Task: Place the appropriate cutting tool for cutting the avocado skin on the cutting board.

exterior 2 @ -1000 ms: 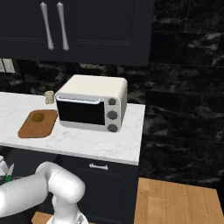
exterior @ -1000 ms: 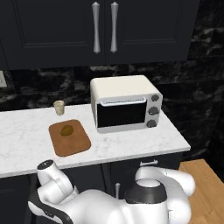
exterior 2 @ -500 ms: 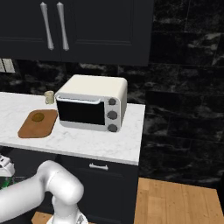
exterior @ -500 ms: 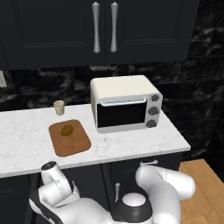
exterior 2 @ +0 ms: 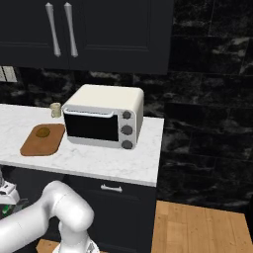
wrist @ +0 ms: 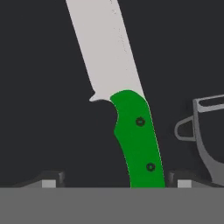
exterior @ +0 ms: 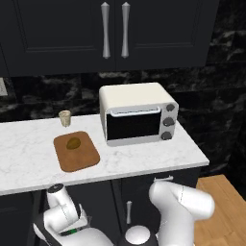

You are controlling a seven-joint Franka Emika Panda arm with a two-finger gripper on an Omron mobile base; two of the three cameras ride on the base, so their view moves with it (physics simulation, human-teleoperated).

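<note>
Left base view: the arm folds low in front of the counter [exterior: 144, 163], its hand down left of the toaster oven [exterior: 137, 114]. The board [exterior: 76, 152] lies left of the oven, the avocado [exterior: 73, 143] on it.

Right base view: the same board [exterior 2: 43, 140] sits left of the oven [exterior 2: 104, 116].

Hand view: the gripper [wrist: 114, 180] straddles the knife [wrist: 120, 92], fingertips [wrist: 49, 179] apart on either side of its green handle, not touching it. The peeler [wrist: 205, 135] lies right of the knife.
</note>
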